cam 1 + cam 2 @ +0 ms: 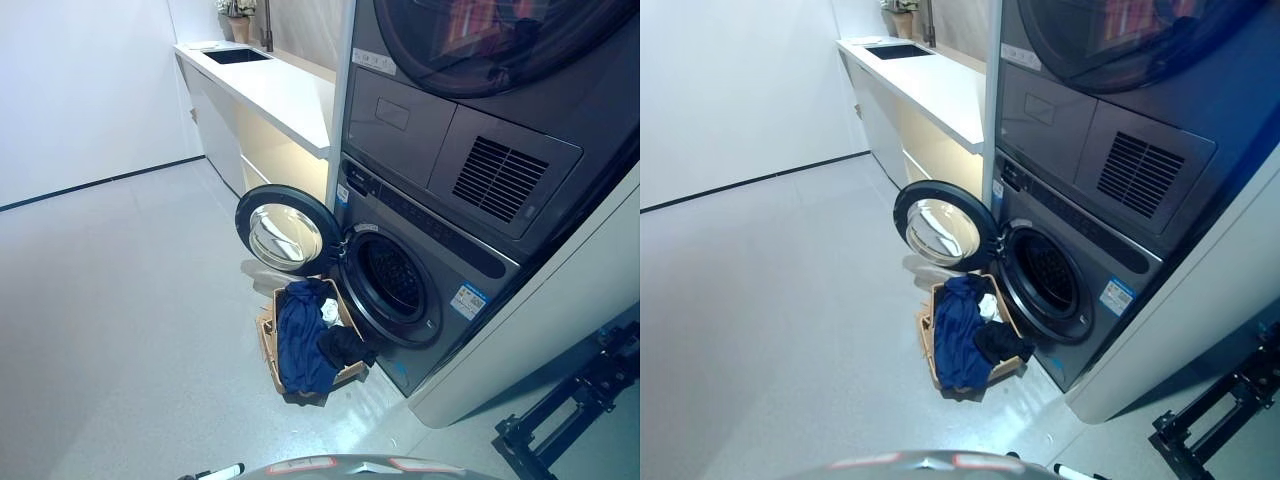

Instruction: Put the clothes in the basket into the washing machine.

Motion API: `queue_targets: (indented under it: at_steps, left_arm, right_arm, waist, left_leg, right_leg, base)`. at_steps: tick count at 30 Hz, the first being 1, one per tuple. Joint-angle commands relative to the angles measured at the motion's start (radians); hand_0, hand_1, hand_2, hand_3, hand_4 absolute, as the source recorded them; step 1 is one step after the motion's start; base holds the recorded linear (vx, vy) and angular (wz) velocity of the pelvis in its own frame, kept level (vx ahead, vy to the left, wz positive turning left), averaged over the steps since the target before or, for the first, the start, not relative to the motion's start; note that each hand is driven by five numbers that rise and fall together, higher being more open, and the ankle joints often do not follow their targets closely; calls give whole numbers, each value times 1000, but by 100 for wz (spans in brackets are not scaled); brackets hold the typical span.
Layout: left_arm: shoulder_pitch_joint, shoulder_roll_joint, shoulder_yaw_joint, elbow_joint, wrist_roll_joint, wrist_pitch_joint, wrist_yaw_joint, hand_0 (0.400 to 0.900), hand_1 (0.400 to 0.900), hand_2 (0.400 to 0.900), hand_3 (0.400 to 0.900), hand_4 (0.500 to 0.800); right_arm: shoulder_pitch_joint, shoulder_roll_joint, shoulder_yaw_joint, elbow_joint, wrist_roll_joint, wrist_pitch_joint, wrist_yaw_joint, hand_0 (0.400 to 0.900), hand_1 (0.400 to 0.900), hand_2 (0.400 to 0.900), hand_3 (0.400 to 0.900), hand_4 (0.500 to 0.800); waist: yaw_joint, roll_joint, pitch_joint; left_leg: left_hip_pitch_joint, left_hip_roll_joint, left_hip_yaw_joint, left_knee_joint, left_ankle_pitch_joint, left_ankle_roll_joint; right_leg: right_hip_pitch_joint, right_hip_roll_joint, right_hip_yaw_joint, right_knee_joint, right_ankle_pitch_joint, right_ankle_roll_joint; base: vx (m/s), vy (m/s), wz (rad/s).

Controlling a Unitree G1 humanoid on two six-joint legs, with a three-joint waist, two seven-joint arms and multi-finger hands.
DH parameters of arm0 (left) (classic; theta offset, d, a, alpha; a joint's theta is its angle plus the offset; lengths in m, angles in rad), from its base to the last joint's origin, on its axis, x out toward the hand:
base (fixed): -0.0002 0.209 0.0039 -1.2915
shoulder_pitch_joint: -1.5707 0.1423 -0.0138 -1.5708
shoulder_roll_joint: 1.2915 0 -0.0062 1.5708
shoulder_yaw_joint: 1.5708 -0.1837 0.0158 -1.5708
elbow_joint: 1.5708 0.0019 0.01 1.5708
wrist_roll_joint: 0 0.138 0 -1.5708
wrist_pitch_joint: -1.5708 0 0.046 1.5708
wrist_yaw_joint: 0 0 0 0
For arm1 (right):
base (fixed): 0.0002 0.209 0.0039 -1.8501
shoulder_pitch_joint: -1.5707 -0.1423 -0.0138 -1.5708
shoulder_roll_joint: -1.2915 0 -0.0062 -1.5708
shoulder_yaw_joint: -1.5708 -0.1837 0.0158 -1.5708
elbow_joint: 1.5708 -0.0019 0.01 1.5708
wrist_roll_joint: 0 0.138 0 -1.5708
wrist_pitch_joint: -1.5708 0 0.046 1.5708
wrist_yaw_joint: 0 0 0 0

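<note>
A brown basket (267, 348) stands on the floor right in front of the dark grey washing machine (440, 300). It holds a blue garment (300, 340), a small white piece (329, 311) and a black garment (345, 347); the blue one hangs over the near rim. The machine's round door (285, 232) is swung open to the left, and the drum opening (392, 280) looks dark inside. Only a white-tipped bit of my left hand (218, 472) shows at the bottom edge. A bit of my right hand (1076, 471) shows at the bottom edge of the right eye view. Both are far from the basket.
A second machine (470, 90) is stacked on the washer. A white counter (280, 90) with a sink (236, 56) runs along the wall behind the open door. A black stand (570, 400) sits on the floor at the lower right. Grey floor (120, 300) spreads to the left.
</note>
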Motion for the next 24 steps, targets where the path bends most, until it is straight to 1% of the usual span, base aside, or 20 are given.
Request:
queue_targets:
  at_steps: [1, 18, 24]
  left_arm:
    - [-54, -31, -17, 52, -6, -9, -2, 900, 900, 900, 900, 800]
    - [-53, -24, -7, 59, -4, -7, 3, 900, 900, 900, 900, 800]
    - [-57, -20, -2, 56, -8, -5, 7, 900, 900, 900, 900, 800]
  right_arm:
    - [-87, -48, -26, 37, -11, -24, -7, 900, 900, 900, 900, 800]
    - [-82, -43, -22, 38, -14, -25, -4, 900, 900, 900, 900, 800]
    - [-84, -43, -23, 32, -12, -23, -5, 900, 900, 900, 900, 800]
  waist:
    - [-7, 44, 47]
    - [-6, 39, 47]
    - [-9, 44, 56]
  left_leg:
    - [-27, -27, -77, 5, -64, 6]
    - [-19, -24, -78, 5, -68, 5]
    - [-20, -24, -80, 5, -67, 5]
  right_leg:
    - [117, 26, 10, 7, -175, 48]
    - [127, 29, 9, 7, -179, 46]
    - [121, 30, 11, 7, -178, 44]
  base:
    - [0, 0, 0]
    - [0, 0, 0]
    - [-2, -5, -1]
